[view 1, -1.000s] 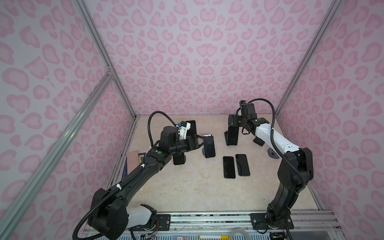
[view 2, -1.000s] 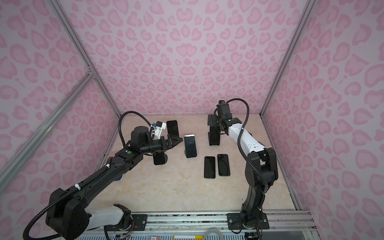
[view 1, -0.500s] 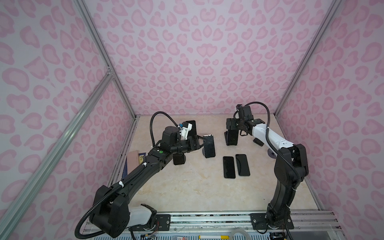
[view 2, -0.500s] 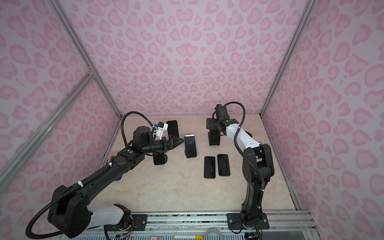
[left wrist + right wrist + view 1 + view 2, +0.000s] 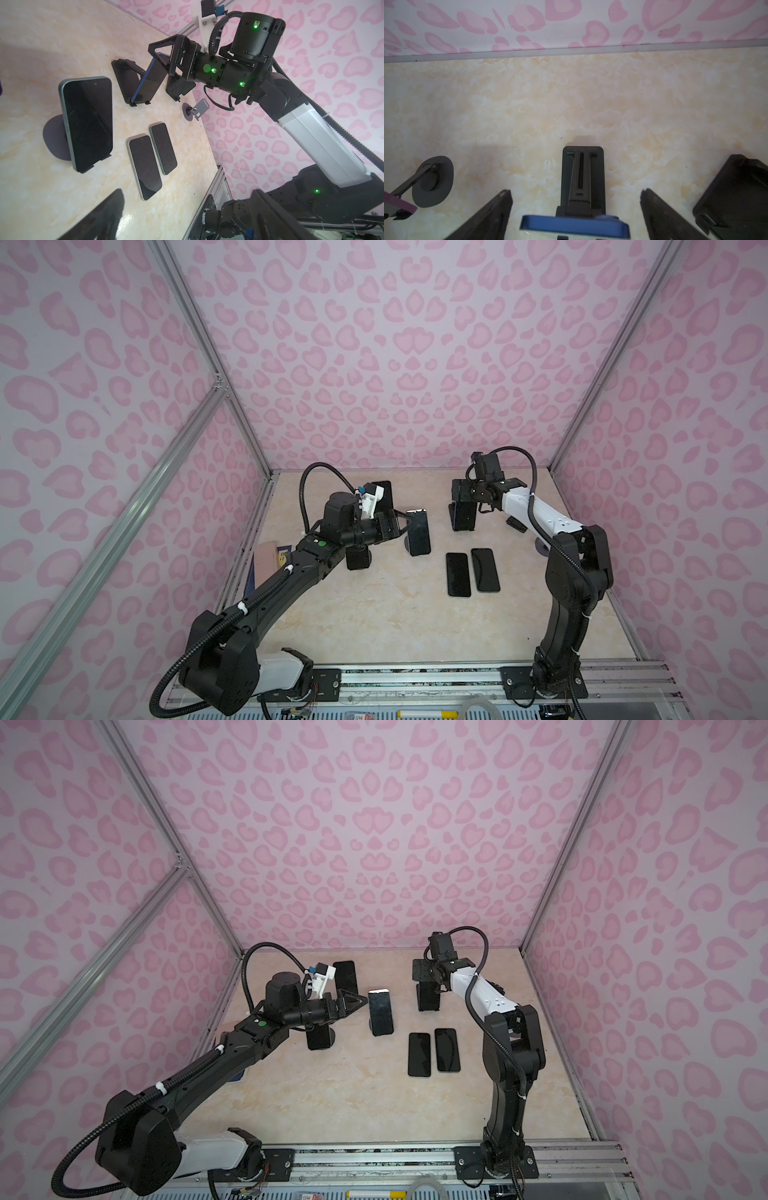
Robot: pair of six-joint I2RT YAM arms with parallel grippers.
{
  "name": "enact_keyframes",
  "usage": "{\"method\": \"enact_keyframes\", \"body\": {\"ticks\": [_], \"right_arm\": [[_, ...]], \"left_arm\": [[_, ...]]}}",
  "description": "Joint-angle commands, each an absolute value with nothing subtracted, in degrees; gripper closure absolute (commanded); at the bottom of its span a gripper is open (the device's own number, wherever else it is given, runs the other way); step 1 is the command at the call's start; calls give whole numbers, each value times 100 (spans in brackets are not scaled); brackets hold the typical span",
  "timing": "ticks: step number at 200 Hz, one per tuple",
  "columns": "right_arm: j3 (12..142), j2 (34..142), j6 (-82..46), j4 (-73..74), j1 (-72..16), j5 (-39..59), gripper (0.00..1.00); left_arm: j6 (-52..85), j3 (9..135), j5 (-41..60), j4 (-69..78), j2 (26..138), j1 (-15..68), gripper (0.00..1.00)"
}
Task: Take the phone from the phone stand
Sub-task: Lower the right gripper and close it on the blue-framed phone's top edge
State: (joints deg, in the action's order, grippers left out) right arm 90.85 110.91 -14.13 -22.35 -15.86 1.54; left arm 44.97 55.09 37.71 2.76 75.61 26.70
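A blue-edged phone (image 5: 575, 225) leans on a black folding phone stand (image 5: 582, 176) at the back right; it also shows in both top views (image 5: 463, 516) (image 5: 428, 996). My right gripper (image 5: 576, 191) hangs open just above its top edge, one finger on either side and neither touching. A second phone (image 5: 87, 122) with a pale rim stands on a round-based stand (image 5: 52, 137) mid-table (image 5: 417, 533). My left gripper (image 5: 405, 519) is open beside that phone's left edge, its fingers (image 5: 99, 216) wide apart with nothing between them.
Two phones (image 5: 458, 574) (image 5: 485, 569) lie flat, side by side, right of centre. A third standing phone (image 5: 384, 497) is at the back left, behind the left wrist. An empty black stand (image 5: 180, 87) and a small grey stand (image 5: 195, 108) sit near the right wall.
My right gripper has come down over the blue-edged phone. The left arm has hardly moved. Both grippers stay open.
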Motion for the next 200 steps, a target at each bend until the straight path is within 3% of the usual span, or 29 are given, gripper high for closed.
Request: {"method": "enact_keyframes", "body": {"ticks": [1,200], "right_arm": [[9054,11154,-1512,-2289,-1606,206,1],[8689,11283,-1740,-2097,-1633,98,13]], "left_arm": [[4474,5572,3823,422,7566,2664,2],[4498,5552,3832,442,7488,2663,2]]}}
